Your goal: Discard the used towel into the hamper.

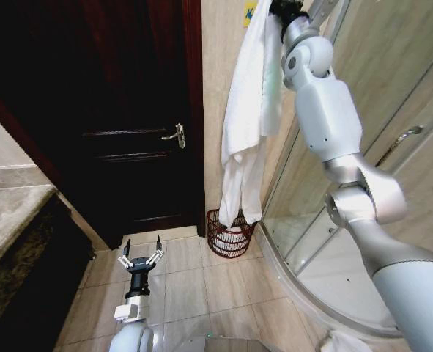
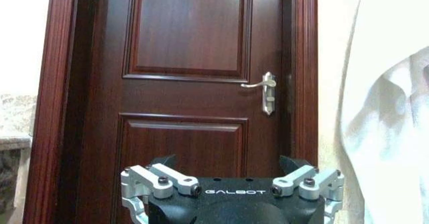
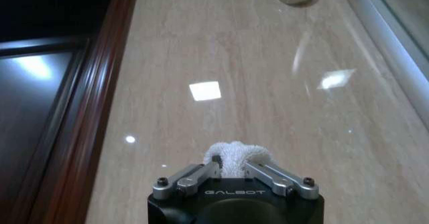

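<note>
1. right gripper (image 3: 231, 170) is raised high by the wall, fingers pinching the top of the white towel (image 1: 249, 125); it hangs full-length, lower end just above the hamper (image 1: 229, 233), far on the floor.
2. left gripper (image 1: 142, 258) is parked low, fingers spread, facing the door (image 2: 194, 83).
3. both grippers read "galbot".

Legible markings: brand name only.
"GALBOT" reads in white letters on the black body of the left end effector (image 2: 231, 170) and likewise on the right end effector (image 3: 231, 168); nothing else legible.
</note>
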